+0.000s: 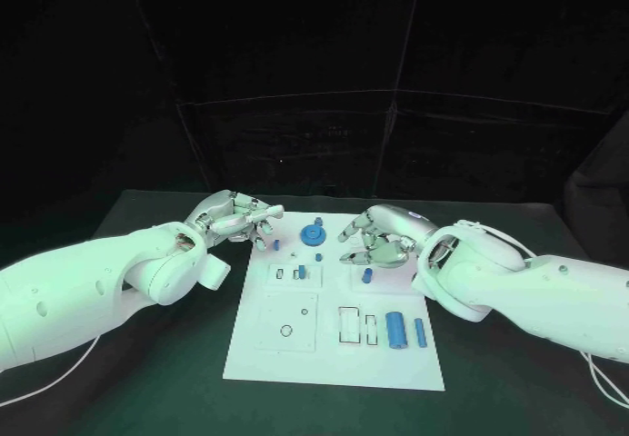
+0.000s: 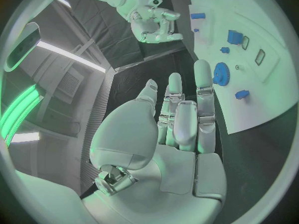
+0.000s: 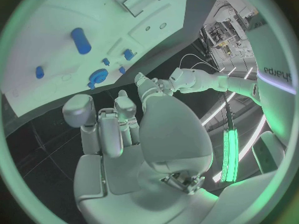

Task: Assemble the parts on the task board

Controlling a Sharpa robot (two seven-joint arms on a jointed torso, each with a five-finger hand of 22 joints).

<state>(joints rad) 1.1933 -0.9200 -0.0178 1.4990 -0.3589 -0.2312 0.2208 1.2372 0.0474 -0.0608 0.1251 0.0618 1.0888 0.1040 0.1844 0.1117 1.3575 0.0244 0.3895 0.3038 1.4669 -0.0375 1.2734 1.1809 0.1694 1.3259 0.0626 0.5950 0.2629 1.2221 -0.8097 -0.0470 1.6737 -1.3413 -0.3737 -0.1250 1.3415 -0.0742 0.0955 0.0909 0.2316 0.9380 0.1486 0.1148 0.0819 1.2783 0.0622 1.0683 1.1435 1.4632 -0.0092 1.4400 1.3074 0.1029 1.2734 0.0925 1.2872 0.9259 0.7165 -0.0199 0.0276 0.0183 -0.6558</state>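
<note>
Nearest the head camera, the white task board (image 1: 282, 363) lies on the black table (image 1: 157, 381), its near half carrying a square plate with a ring outline (image 1: 287, 322) and, to one side, a row of slots and blue parts: a thick blue cylinder (image 1: 394, 329) lying flat with a thinner blue pin (image 1: 420, 333) just beside it. Farther along the board, small blue pieces (image 1: 302, 272) stand near two little rectangular recesses, and a short blue peg (image 1: 368, 275) lies close under the right hand. At the board's far end sits a blue gear (image 1: 312, 235), between the two hands.

Both hands hover over that far end, well apart from each other. The left hand (image 1: 236, 221) is at the board's far left corner, its fingers extended side by side and grasping nothing, as the left wrist view shows (image 2: 181, 119). The right hand (image 1: 380, 238) hangs over the far right part of the board; its fingers are partly curled yet empty, touching no part, as seen from its own wrist (image 3: 118, 124).
</note>
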